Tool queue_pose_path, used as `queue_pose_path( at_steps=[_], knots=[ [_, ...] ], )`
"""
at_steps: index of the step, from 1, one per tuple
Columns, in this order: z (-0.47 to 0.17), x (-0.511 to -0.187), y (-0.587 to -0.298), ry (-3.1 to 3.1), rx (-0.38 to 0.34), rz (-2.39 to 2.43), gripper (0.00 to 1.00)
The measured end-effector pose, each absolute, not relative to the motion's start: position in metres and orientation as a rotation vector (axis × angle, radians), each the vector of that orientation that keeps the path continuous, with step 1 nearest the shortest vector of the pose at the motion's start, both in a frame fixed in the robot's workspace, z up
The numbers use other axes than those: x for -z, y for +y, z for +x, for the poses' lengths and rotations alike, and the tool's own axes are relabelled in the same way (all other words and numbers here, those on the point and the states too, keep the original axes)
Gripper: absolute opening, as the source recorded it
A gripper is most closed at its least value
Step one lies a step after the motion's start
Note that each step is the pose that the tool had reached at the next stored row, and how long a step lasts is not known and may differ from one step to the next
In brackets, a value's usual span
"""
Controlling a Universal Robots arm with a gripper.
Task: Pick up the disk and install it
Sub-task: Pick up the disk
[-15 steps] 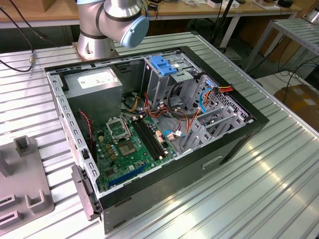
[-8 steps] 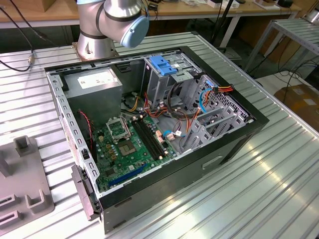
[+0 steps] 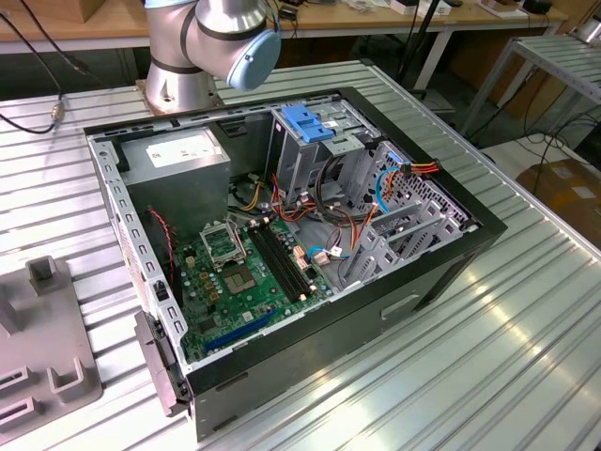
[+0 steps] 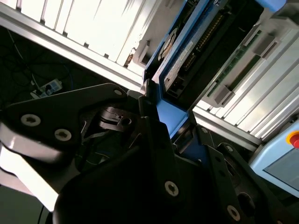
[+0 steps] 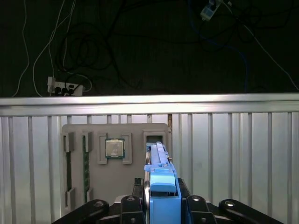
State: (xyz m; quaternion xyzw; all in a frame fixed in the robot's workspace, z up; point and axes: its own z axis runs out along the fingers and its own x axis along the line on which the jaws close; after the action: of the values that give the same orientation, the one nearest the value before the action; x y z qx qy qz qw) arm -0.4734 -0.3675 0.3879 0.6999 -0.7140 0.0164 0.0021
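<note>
Clamping the flat grey-metal disk with blue side rails edge-up above the grey slotted tray on the ribbed metal table, the closed black gripper probably does best holding it square and untilted.

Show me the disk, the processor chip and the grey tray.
disk (image 5: 163,196), first wrist view, blue side rail.
processor chip (image 5: 114,148), first wrist view, middle of its metal lid.
grey tray (image 5: 112,186), first wrist view, bare flat face.
</note>
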Motion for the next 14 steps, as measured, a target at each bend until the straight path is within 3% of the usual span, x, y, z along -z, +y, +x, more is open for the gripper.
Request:
queue_pose_path(
  at_steps=[14],
  knots=[
    [-0.4735,-0.3981,-0.3675,-2.24,-0.051,2.196,0.37]
  ],
)
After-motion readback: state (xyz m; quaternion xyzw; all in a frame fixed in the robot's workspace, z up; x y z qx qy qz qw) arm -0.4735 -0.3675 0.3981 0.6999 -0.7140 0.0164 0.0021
